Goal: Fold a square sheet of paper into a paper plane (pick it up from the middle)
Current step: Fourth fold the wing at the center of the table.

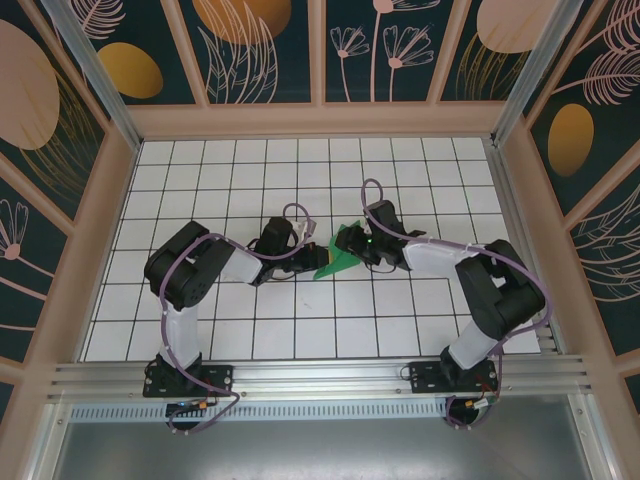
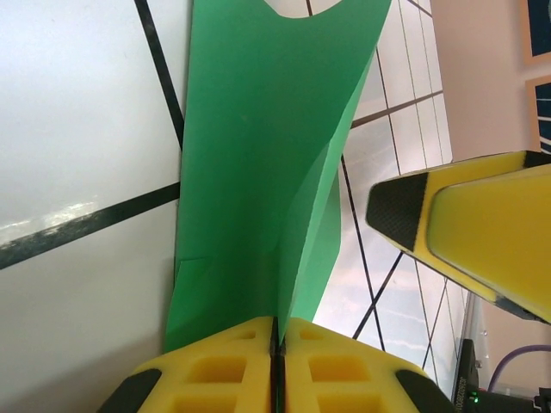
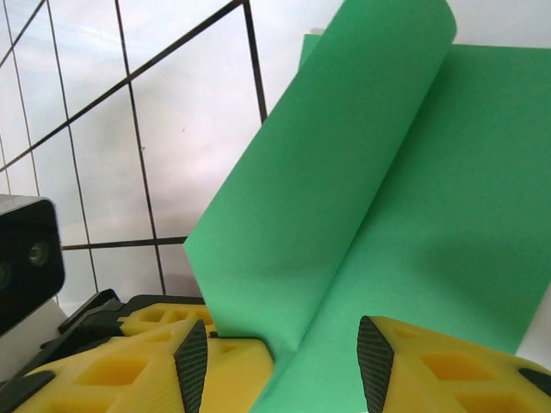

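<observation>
The square sheet of paper (image 1: 336, 260) is bright green, partly folded and raised off the table between the two arms. In the left wrist view the green paper (image 2: 258, 172) rises from my left gripper (image 2: 277, 327), whose yellow fingers are shut on its lower edge along a crease. In the top view the left gripper (image 1: 311, 258) sits at the sheet's left side and my right gripper (image 1: 352, 246) at its right. The right gripper (image 3: 282, 370) stands open, its pads (image 3: 191, 366) apart on either side of the curled fold of paper (image 3: 344, 189).
White gridded table (image 1: 250, 330) with wooden walls on three sides. The right gripper's yellow finger (image 2: 456, 232) hangs close beside the paper in the left wrist view. The left wrist camera housing (image 3: 26, 258) shows at the right wrist view's left edge.
</observation>
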